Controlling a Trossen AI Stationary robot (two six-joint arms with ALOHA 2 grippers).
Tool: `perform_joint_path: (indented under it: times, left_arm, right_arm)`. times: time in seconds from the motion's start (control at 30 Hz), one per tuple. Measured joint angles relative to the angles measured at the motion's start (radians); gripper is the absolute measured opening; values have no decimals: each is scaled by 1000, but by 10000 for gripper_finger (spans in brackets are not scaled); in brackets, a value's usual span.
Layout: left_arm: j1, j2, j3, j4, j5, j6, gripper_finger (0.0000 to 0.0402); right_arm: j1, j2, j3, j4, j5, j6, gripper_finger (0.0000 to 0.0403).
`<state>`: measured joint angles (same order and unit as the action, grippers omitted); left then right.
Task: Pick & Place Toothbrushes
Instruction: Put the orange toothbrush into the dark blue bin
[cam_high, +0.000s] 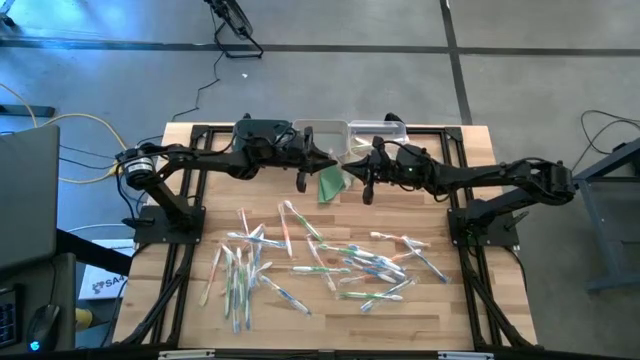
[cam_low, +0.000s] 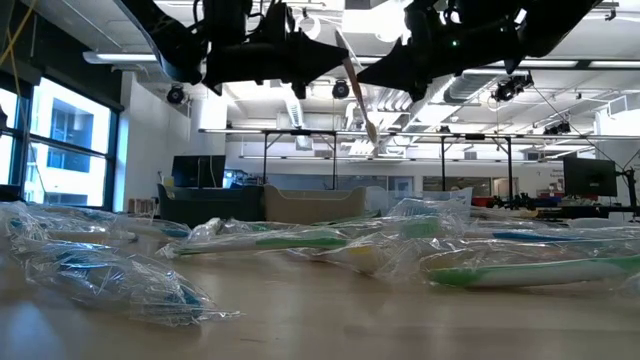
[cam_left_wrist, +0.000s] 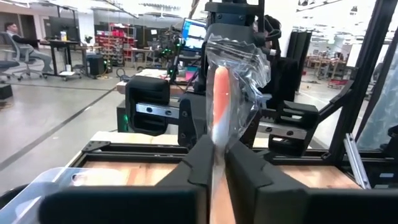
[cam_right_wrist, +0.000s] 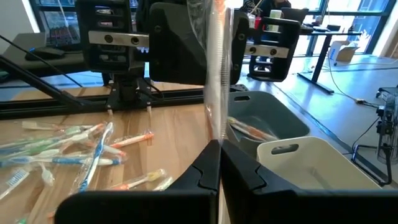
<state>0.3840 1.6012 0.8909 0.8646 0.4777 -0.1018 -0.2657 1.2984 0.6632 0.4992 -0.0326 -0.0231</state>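
Toothbrushes (cam_high: 320, 262): dozens, clear-wrapped, green, blue and orange accents, lay scattered across the table. One orange-handled toothbrush (cam_left_wrist: 219, 102), apparently still wrapped, stood raised above it.

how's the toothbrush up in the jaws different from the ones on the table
The held toothbrush hangs tilted in the air; the table toothbrushes lie flat. The held one is pinched by both the left gripper and right gripper; the table ones are untouched. All are in clear wrappers.

Wrapped toothbrushes (cam_low: 300, 242) strewn across the counter (cam_low: 320, 320)
Above, two dark arms meet; one toothbrush (cam_low: 358, 92) hangs tilted between them.
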Motion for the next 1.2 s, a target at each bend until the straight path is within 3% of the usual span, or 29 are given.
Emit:
perform_joint_path:
  times: [0.47, 0.6, 0.93, 1.03, 1.2]
  left_arm:
    - [1, 0, 0, -8, 3, 0, 10]
    - [1, 0, 0, -7, 4, 0, 10]
    - [2, 0, -1, -22, 4, 0, 10]
    - [2, 0, -1, -47, 3, 20, 10]
    - [25, -20, -1, -114, 5, 63, 10]
  right_arm:
    - [0, 0, 0, -9, -10, 12, 10]
    - [-1, 0, 0, -9, -9, 12, 47]
    - [-1, -41, 0, -71, -29, 3, 194]
    - [-1, -102, 0, -162, -19, -2, 216]
    - [-3, -207, 0, -308, -18, 3, 221]
